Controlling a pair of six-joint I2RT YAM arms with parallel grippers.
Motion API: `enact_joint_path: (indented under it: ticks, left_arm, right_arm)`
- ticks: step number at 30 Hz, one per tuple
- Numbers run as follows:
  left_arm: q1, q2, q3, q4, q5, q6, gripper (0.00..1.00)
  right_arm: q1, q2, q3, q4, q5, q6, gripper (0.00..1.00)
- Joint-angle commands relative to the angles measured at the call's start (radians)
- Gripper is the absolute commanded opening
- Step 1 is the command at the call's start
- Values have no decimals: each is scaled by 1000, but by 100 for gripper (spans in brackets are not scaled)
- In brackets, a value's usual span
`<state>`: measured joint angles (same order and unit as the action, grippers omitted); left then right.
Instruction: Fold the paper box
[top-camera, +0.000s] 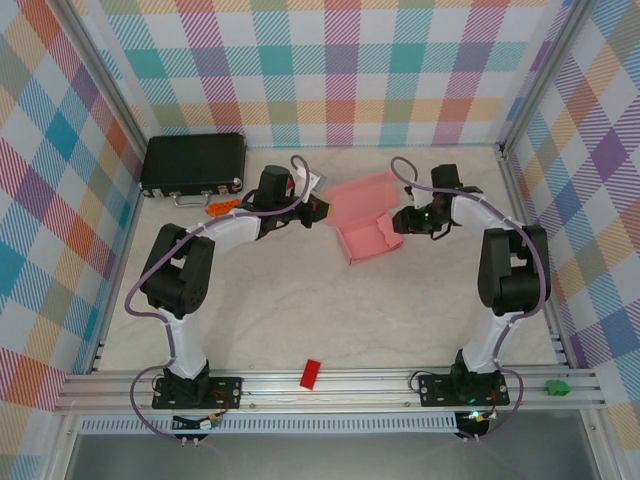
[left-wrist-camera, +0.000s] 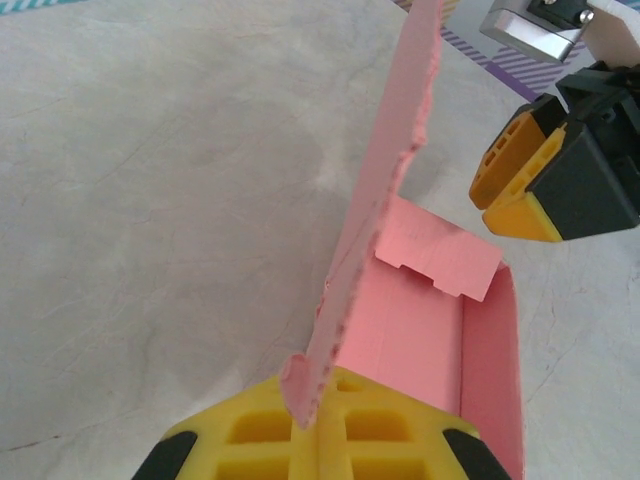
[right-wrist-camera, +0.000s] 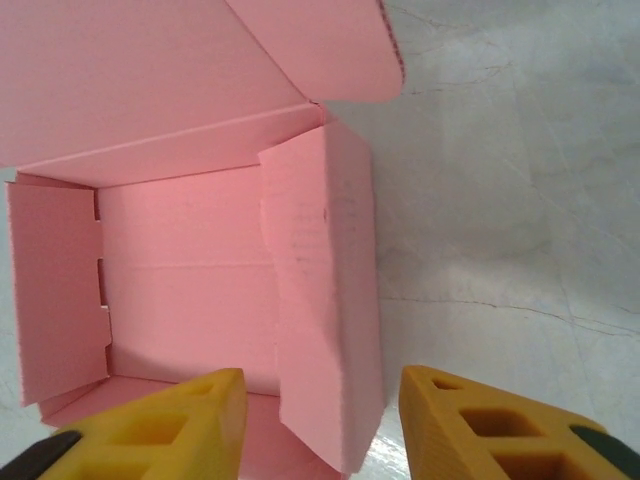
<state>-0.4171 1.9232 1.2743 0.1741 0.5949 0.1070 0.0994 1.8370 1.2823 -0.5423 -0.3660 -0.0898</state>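
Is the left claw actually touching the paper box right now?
Touching. The left wrist view shows the left claw closed on the raised flap of the paper box, the card's edge pinched with no gap.

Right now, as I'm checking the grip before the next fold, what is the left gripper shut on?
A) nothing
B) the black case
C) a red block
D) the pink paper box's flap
D: the left gripper is pinched shut on the raised edge of the paper box.
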Motion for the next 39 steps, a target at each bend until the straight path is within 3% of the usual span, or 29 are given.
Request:
enact_joint_path:
  ticks: [1,15,30,39]
  left_arm:
    - [14,-2,23,-25,52,30,0]
    - [18,11,38,-27,62,14,0]
    - [18,20,46,-20,65,-10,0]
    - [19,26,44,-12,60,-23,0]
  right_arm:
    - [-1,-4,7,-25,-39,-60,42]
    - [14,54,34,-55,-10,-113,37]
    - [50,84,32,-60,49,-102,19]
    - [88,88,28,-73,154,-97,14]
